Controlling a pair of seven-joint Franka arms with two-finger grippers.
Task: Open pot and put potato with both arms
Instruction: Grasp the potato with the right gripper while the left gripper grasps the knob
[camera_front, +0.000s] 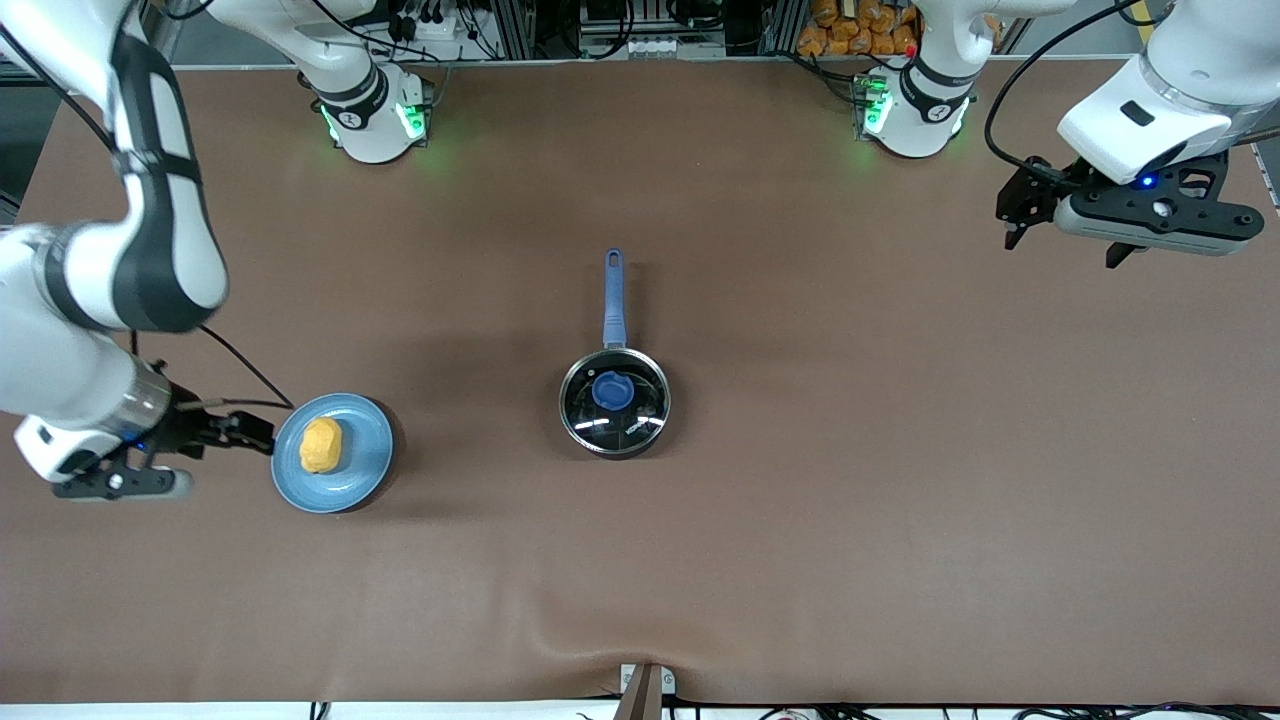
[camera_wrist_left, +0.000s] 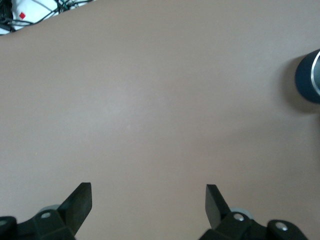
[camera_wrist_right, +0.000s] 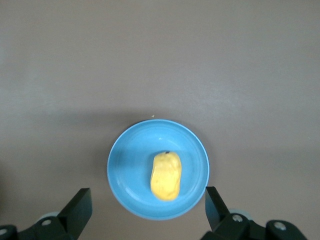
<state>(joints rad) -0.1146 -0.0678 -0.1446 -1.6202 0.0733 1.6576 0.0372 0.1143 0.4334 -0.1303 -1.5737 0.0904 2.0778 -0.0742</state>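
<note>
The black pot (camera_front: 614, 420) stands mid-table with its glass lid (camera_front: 640, 400) on, blue knob (camera_front: 611, 390) on top, and its blue handle (camera_front: 613, 295) pointing toward the robots' bases. The yellow potato (camera_front: 321, 445) lies on a light-blue plate (camera_front: 365, 440) toward the right arm's end. My right gripper (camera_front: 255, 433) is open and empty, beside the plate's edge. Its wrist view shows the potato (camera_wrist_right: 166, 176) on the plate (camera_wrist_right: 130, 160), just ahead of the gripper (camera_wrist_right: 148, 197). My left gripper (camera_front: 1012, 215) is open and empty, up over bare table at the left arm's end; its wrist view (camera_wrist_left: 148, 195) shows the pot's side (camera_wrist_left: 309, 77) at the frame's edge.
A brown mat (camera_front: 900, 480) covers the table, with a ripple at the edge nearest the front camera (camera_front: 645, 640). The two arm bases (camera_front: 375, 120) (camera_front: 915, 110) stand along the edge farthest from the front camera, with cables and racks past them.
</note>
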